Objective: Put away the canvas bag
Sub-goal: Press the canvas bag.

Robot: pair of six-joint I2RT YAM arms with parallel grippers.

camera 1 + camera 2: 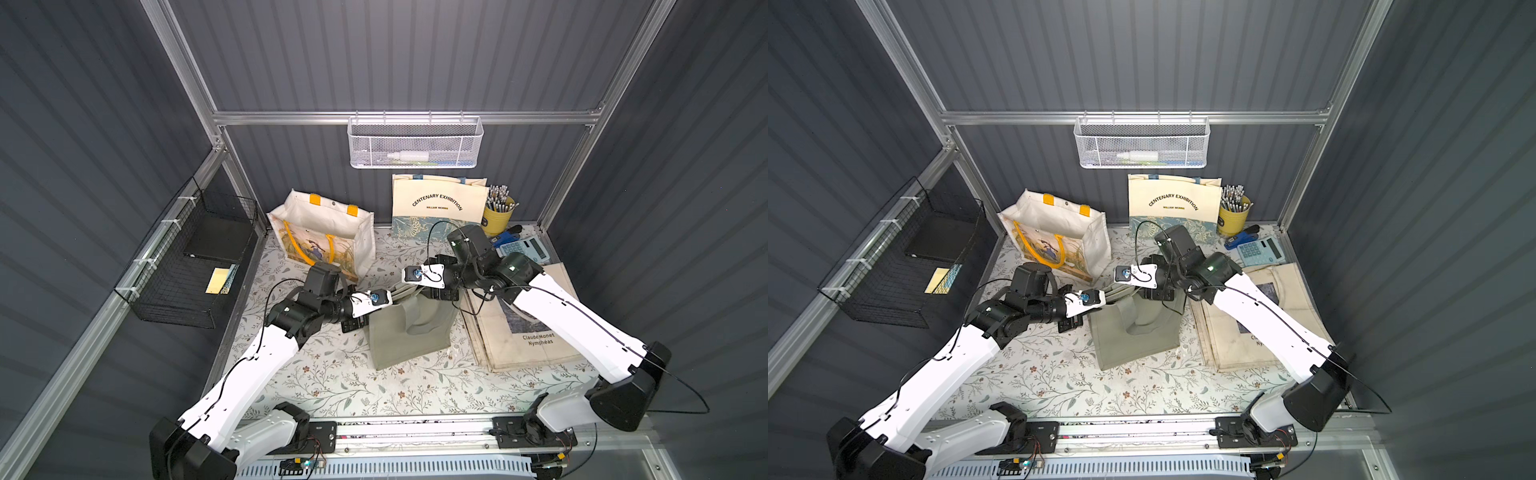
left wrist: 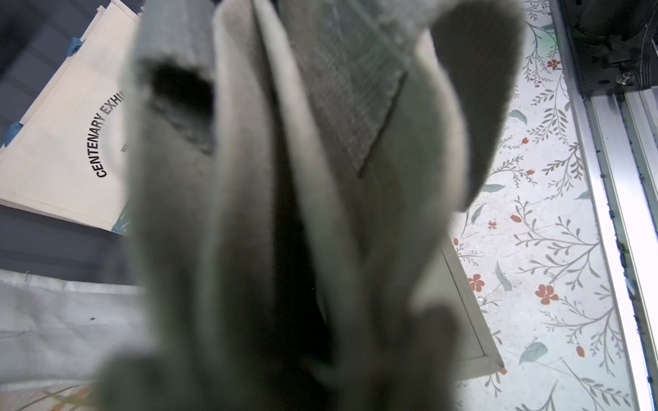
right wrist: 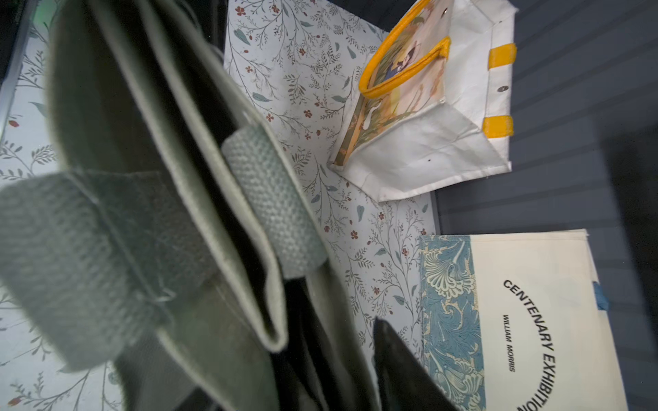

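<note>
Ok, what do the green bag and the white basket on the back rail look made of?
The green bag: likely woven canvas, matte; coarse weave shows on its strap in the right wrist view. The white basket: probably painted metal mesh; fine see-through grid, stiff rim.

Floral-print tabletop [image 1: 332, 386]. Along the back: yellow-handled tote [image 1: 328, 232] standing open, Centenary Exhibition tote [image 1: 436, 203] upright at the wall, yellow pencil cup [image 1: 496, 220], blue stapler [image 1: 505, 237], calculator [image 1: 523, 249]. Right side, Claude Monet tote [image 1: 536, 336] flat. Centre, grey-green canvas bag [image 1: 407, 336], bottom edge down.

Canvas bag [image 1: 409, 332] centre; standing tote [image 1: 332, 237] behind-left; flat tote [image 1: 536, 353] right
</note>
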